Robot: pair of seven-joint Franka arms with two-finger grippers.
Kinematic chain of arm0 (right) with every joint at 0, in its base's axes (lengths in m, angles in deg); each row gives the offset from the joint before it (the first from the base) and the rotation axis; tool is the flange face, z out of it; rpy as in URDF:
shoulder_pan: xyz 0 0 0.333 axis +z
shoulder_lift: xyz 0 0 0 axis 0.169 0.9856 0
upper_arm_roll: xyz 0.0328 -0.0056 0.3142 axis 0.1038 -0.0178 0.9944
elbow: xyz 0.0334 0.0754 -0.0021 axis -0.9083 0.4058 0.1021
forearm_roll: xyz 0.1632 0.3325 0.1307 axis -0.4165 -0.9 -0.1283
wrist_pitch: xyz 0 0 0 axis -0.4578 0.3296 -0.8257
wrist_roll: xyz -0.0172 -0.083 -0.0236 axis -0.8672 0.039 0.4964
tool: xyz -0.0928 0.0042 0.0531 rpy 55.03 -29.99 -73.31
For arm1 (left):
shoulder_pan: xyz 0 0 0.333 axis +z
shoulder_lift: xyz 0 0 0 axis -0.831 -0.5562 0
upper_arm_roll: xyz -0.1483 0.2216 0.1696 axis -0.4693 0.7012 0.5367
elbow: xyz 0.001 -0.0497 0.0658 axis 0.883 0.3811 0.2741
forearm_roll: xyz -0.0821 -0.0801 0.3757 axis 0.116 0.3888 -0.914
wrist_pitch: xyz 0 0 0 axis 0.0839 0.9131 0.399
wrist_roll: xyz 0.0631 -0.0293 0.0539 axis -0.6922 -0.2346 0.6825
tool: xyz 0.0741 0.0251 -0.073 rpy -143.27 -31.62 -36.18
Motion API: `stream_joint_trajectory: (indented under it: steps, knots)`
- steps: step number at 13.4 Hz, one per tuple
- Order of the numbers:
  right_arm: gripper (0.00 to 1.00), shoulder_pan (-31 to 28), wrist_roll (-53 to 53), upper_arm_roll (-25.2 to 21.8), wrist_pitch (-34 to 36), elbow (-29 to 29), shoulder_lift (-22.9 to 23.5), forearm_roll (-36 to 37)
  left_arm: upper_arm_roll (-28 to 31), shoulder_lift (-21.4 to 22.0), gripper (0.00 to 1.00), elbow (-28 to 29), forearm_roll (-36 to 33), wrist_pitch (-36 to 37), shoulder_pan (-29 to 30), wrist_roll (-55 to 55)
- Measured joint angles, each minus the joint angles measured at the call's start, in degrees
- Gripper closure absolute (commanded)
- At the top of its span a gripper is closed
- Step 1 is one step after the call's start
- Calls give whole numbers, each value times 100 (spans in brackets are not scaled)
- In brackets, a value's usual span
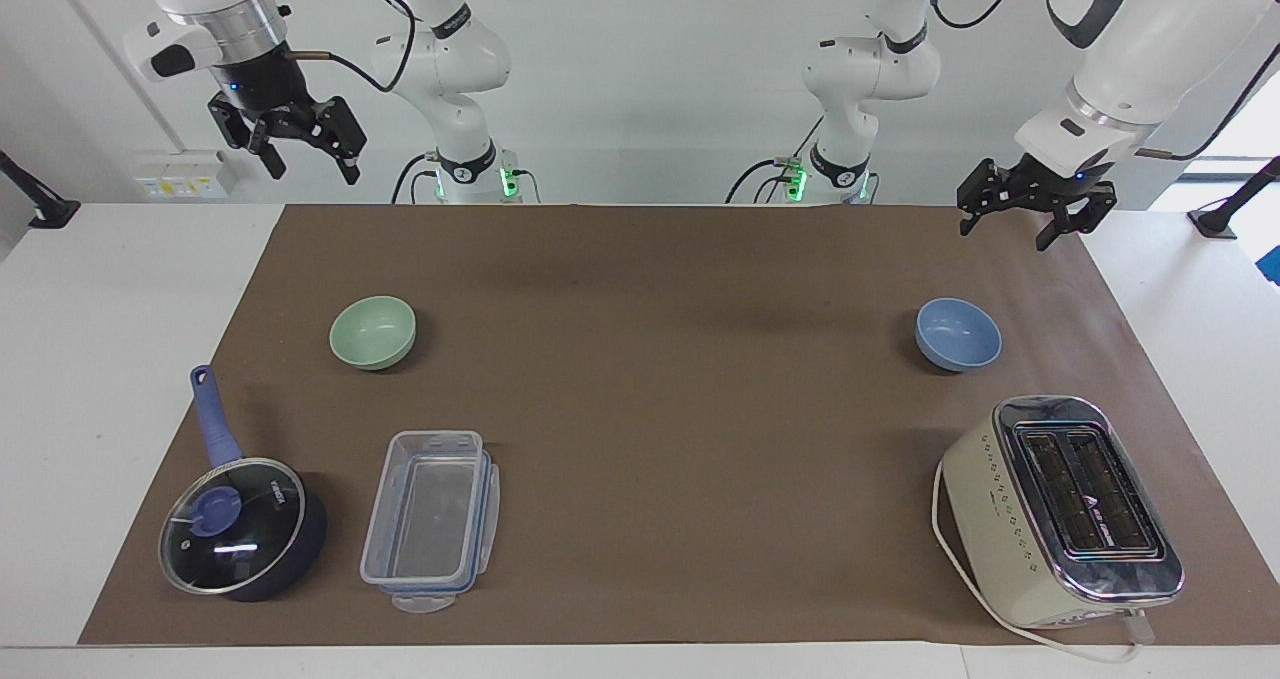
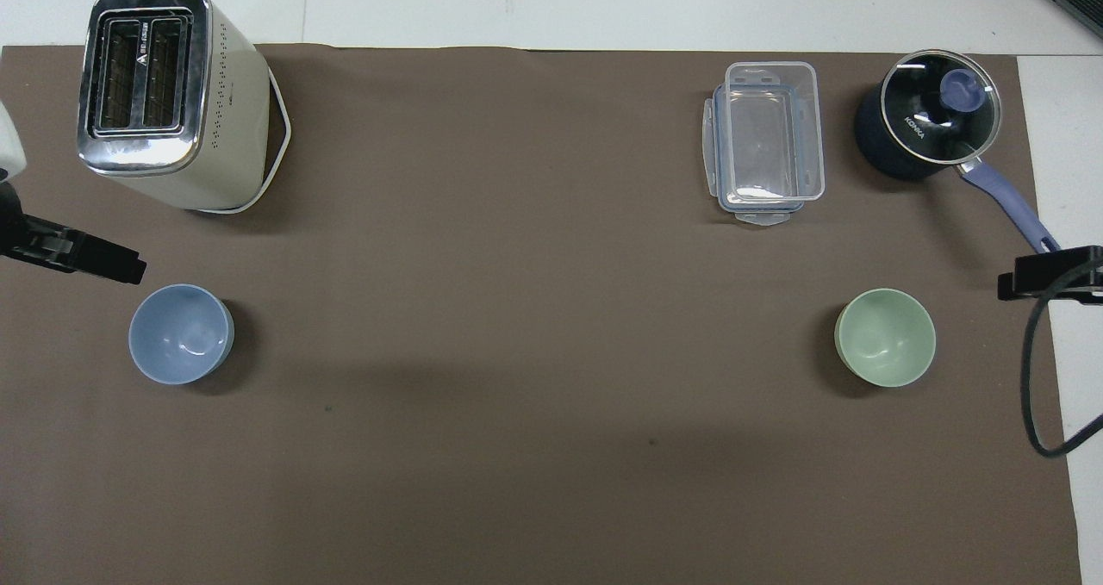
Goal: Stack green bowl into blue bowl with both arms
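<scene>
In the facing view there are two arms, two bowls, one saucepan, one clear container and one toaster on a brown mat (image 1: 650,439). The green bowl (image 1: 373,332) sits upright toward the right arm's end of the table, empty; the blue bowl (image 1: 958,333) sits upright toward the left arm's end, also empty, well apart from the green one. The right gripper (image 1: 305,164) hangs in the air near its end of the table with its fingers apart and nothing between them. The left gripper (image 1: 1005,227) hangs over the mat's edge at its own end, fingers likewise spread and bare. A lidded dark-blue saucepan (image 1: 243,529) and a clear plastic container (image 1: 432,519) stand farther from the robots than the green bowl; a cream toaster (image 1: 1065,509) stands farther than the blue bowl. In the overhead view the same count holds: one blue bowl (image 2: 180,333), one green bowl (image 2: 885,337), one toaster (image 2: 177,94), one container (image 2: 765,141), one saucepan (image 2: 926,115). Only the tips of the left gripper (image 2: 77,253) and right gripper (image 2: 1047,273) show at the sides.
</scene>
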Motion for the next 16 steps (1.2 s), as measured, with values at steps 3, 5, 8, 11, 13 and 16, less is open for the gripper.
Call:
stream_joint_trajectory:
  steps: [3, 5, 8, 11, 13, 16]
  knots:
    - [0, 0, -88, 0, -19, 0, 1, 9, 0, 0, 0, 0, 0, 0, 0, 0]
    - [0, -13, -271, -13, 5, -22, 45, 13, 0, 0, 0, 0, 0, 0, 0, 0]
    - [0, -26, -429, -27, 85, -159, 265, 13, 0, 0, 0, 0, 0, 0, 0, 0]
    - [0, -17, -671, -19, 85, -174, 307, 13, 1, 0, 0, 0, 0, 0, 0, 0]
    - [0, -17, -693, -21, 85, -175, 304, 13, 2, 0, 0, 0, 0, 0, 1, 0]
    - [0, -18, -693, -40, 86, -174, 303, 13, 4, 0, 0, 0, 0, 0, 1, 0]
